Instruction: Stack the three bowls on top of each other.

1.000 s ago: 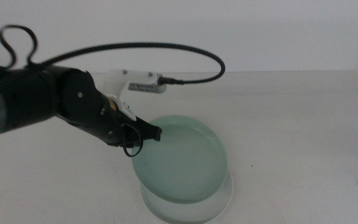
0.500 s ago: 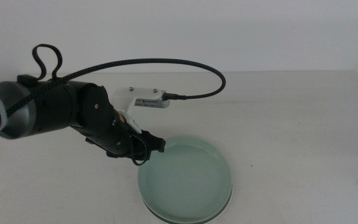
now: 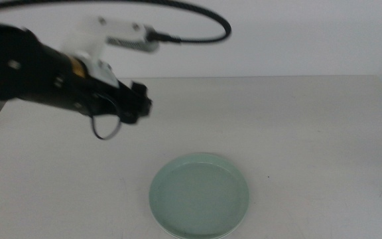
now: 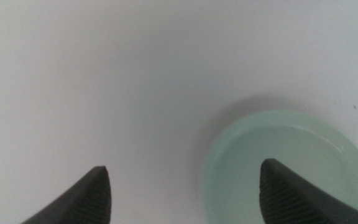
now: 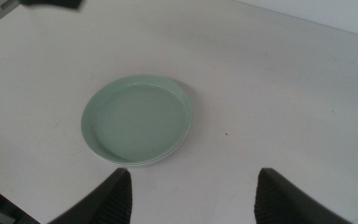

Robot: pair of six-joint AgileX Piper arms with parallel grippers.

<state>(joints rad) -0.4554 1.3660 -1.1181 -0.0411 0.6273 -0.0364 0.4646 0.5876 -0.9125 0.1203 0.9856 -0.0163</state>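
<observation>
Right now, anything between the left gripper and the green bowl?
Nothing visible. The left gripper hangs open above bare table, up and to the left of the green bowl, which sits on a white bowl. The right gripper waits, open.

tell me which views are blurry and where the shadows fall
Middle view: the left end effector is motion-blurred above the table; the mint green bowl is sharp. Left wrist view: soft overall, dark shadow beside the bowl. Right wrist view: fairly sharp, with the right end effector open.

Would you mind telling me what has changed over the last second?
The left gripper let go of the green bowl, which now lies flat on the white bowl, then rose and pulled back with jaws open. The stack's spot on the table is unchanged.
</observation>
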